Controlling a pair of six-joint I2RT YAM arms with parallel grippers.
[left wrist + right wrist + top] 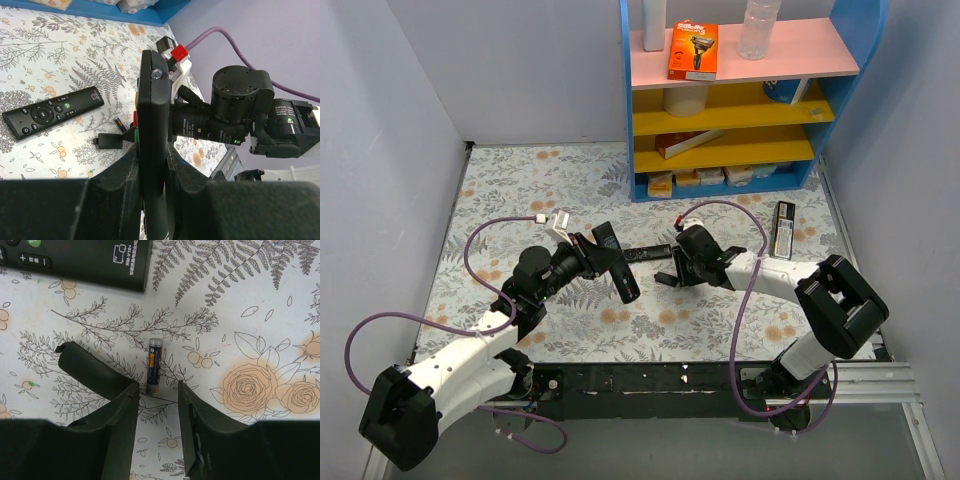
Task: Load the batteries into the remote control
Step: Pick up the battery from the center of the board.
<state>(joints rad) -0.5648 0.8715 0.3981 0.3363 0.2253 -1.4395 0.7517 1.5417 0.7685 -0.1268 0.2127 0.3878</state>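
Battery (153, 362) lay on the floral desk (250, 315), its near end between the parted, untouching fingers of the right hand (158, 390). Left hand (152, 162) clamped the remote control (150, 115), seen edge-on. Blue shelf (740, 68), top tier, held an orange box (693, 50) and a clear bottle (758, 28).

Left arm (460, 360), right arm (782, 281): white shells, black joint blocks. Purple cable (467, 258) along each. White plug (182, 70), red tab (179, 51) at wrist. Fingers (117, 420) matte black, broad. Green light (235, 142) on motor drum. Black base rail (640, 380).
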